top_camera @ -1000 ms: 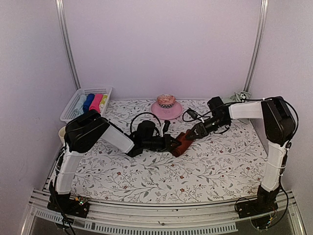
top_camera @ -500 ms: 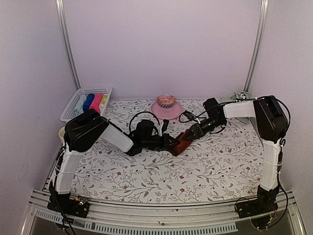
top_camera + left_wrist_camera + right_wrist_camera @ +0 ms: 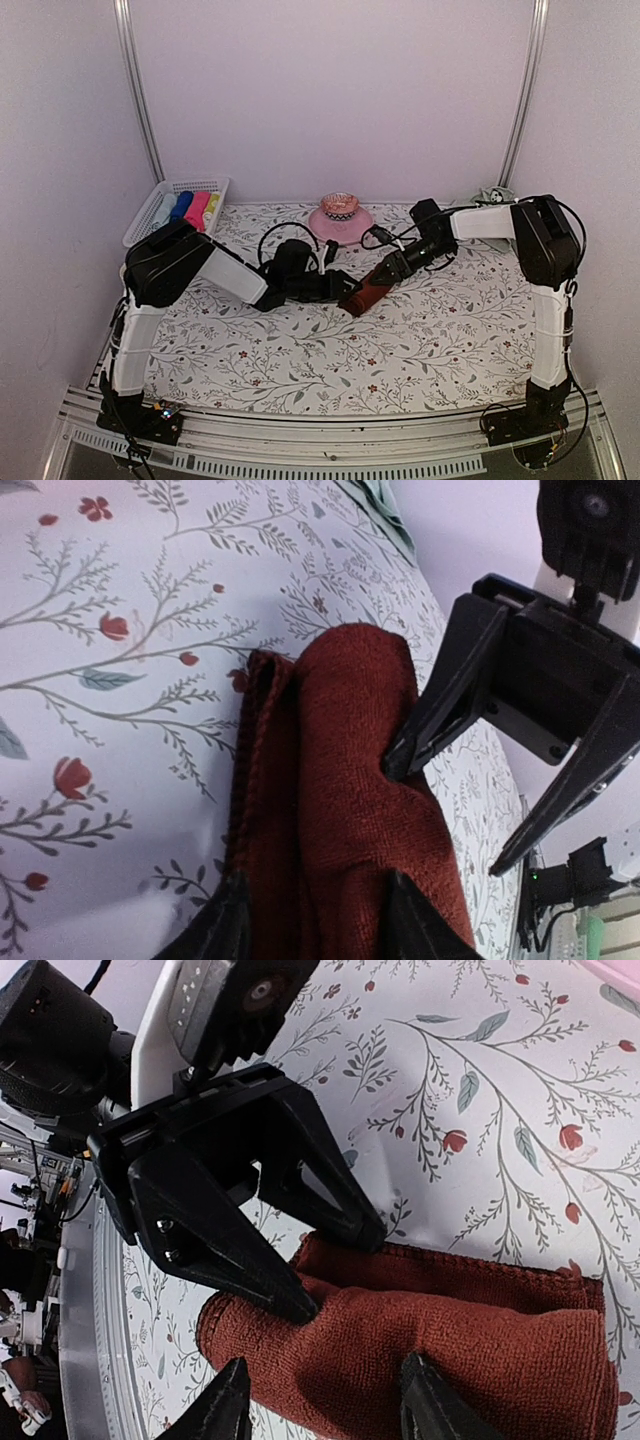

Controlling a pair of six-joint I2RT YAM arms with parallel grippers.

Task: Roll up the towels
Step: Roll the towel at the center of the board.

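The dark red-brown towel lies partly rolled on the floral cover near the middle, with loose folded edges along one side. My left gripper comes at it from the left. Its jaws stand apart over the towel's end, with both tips touching cloth. From the right, my right gripper straddles the roll, open. One of its fingertips dents the towel and the other hangs just beside it. The pale green towel lies bunched at the back right corner.
A white basket holding several rolled coloured cloths sits at the back left. A pink plate with a small bowl on it stands at the back centre, close behind the grippers. A cup sits at the left edge.
My left gripper's jaws have gone from shut to open on the towel. Both grippers and the towel have shifted slightly left, and the right arm has swung inward.
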